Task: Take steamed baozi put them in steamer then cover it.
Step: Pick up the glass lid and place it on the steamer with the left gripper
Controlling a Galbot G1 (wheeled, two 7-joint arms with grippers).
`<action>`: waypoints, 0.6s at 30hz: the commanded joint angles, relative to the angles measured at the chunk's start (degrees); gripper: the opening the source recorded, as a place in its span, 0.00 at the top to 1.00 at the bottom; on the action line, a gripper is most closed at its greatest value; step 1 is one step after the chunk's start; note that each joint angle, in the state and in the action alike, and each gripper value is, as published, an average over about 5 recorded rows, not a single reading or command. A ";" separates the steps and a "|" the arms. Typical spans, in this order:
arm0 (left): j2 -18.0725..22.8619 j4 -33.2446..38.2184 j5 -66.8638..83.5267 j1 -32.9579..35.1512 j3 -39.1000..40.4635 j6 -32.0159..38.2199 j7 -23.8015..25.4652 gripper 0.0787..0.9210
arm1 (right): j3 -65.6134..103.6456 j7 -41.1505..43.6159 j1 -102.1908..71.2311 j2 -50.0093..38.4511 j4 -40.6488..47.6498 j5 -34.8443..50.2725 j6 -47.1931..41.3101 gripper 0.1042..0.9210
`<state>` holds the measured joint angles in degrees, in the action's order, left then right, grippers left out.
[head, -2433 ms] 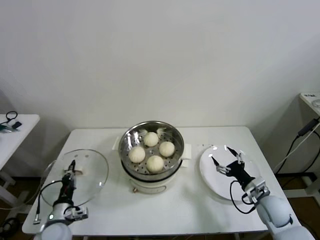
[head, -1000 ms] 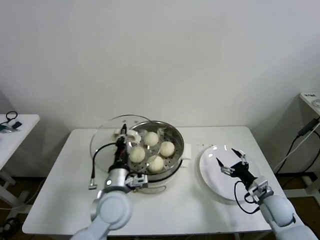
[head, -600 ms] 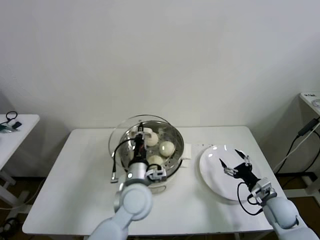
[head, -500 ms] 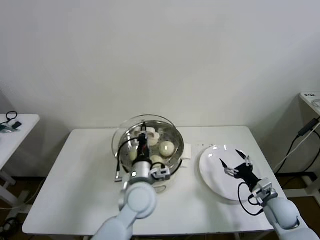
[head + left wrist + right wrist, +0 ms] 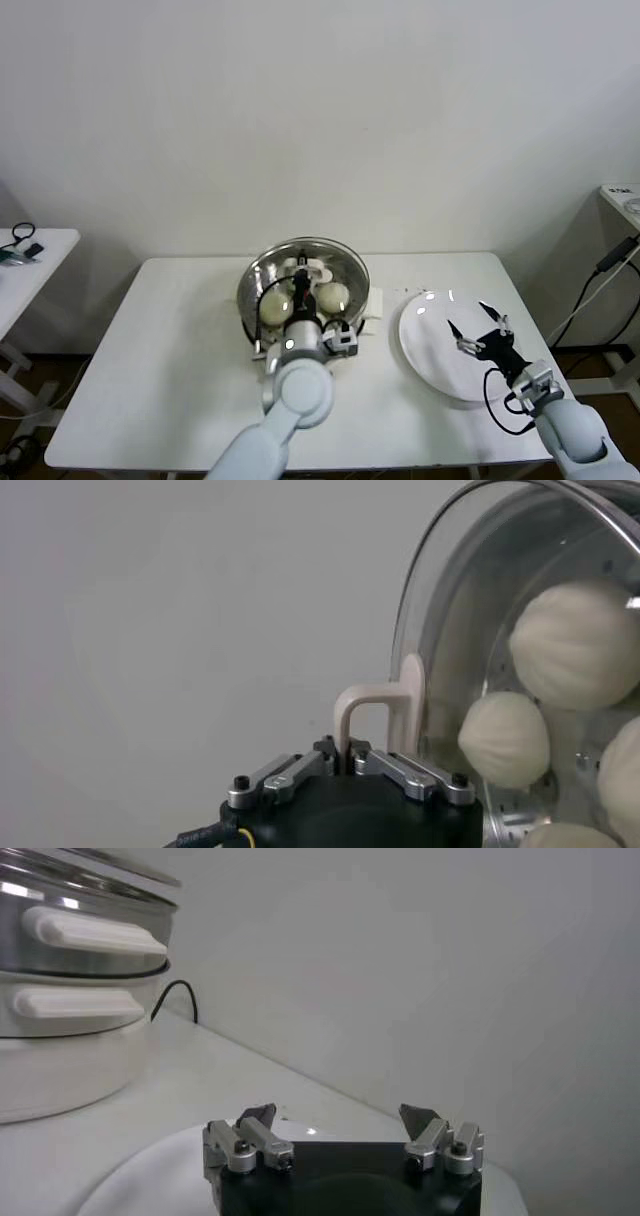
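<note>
The left end effector is clenched on the cream handle of the cover, which it holds over the steamer in the middle of the white counter. Through the glass the steamed baozi are visible inside the steel basket; the head view shows only 2 of them clearly. The right end effector is released, fingers spread, above the white plate beside the steamer.

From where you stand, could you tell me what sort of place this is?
Probably a lab test bench made up as a kitchen: a white table against a bare wall, an electric steamer holding baozi, and a second table with cables alongside.
</note>
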<state>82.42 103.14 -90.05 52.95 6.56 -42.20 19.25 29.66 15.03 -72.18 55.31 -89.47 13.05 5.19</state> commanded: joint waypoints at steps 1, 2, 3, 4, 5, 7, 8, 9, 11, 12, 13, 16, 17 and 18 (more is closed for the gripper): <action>1.00 -2.55 -0.22 -0.92 0.76 -2.80 0.06 0.92 | 0.34 0.10 0.04 -0.16 0.09 -0.03 0.07 0.12; 1.03 -2.61 -0.26 -0.97 0.59 -2.80 0.05 0.92 | 0.26 0.11 0.10 -0.18 0.09 -0.03 0.07 0.12; 1.04 -2.64 -0.30 -1.00 0.41 -2.80 0.04 0.92 | 0.20 0.12 0.16 -0.18 0.10 -0.04 0.07 0.12; 1.03 -2.64 -0.32 -1.00 0.21 -2.80 0.03 0.92 | 0.14 0.13 0.22 -0.18 0.11 -0.05 0.07 0.12; 0.99 -2.60 -0.33 -0.95 0.04 -2.80 0.02 0.92 | 0.09 0.15 0.26 -0.18 0.14 -0.06 0.07 0.12; 0.91 -2.46 -0.36 -0.74 -0.20 -2.80 0.00 0.92 | 0.01 0.19 0.33 -0.17 0.18 -0.10 0.09 0.12; 0.89 -2.39 -0.39 -0.58 -0.29 -2.80 -0.03 0.92 | -0.05 0.21 0.36 -0.18 0.20 -0.12 0.09 0.12; 0.89 -2.32 -0.42 -0.41 -0.36 -2.80 -0.06 0.92 | -0.11 0.22 0.40 -0.20 0.21 -0.15 0.09 0.12; 0.95 -2.25 -0.50 -0.06 -0.52 -2.80 -0.13 0.92 | -0.27 0.23 0.52 -0.29 0.20 -0.19 0.07 0.12; 0.98 -2.24 -0.49 0.09 -0.60 -2.80 -0.15 0.92 | -0.36 0.24 0.60 -0.34 0.20 -0.20 0.06 0.12; 0.98 -2.24 -0.48 0.20 -0.64 -2.80 -0.17 0.92 | -0.42 0.25 0.69 -0.39 0.20 -0.21 0.05 0.12; 0.95 -2.34 -0.36 0.38 -0.69 -2.80 -0.35 0.92 | -0.56 0.25 0.93 -0.45 0.21 -0.20 0.02 0.12; 0.94 -2.40 -0.33 0.39 -0.69 -2.80 -0.48 0.92 | -0.60 0.25 0.98 -0.46 0.21 -0.21 0.01 0.12; 0.92 -2.49 -0.30 0.39 -0.69 -2.80 -0.63 0.92 | -0.63 0.25 1.01 -0.45 0.21 -0.21 0.00 0.12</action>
<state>83.20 101.24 -90.59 53.18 5.93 -42.19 19.00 29.10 15.28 -71.32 54.90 -89.25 12.83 5.21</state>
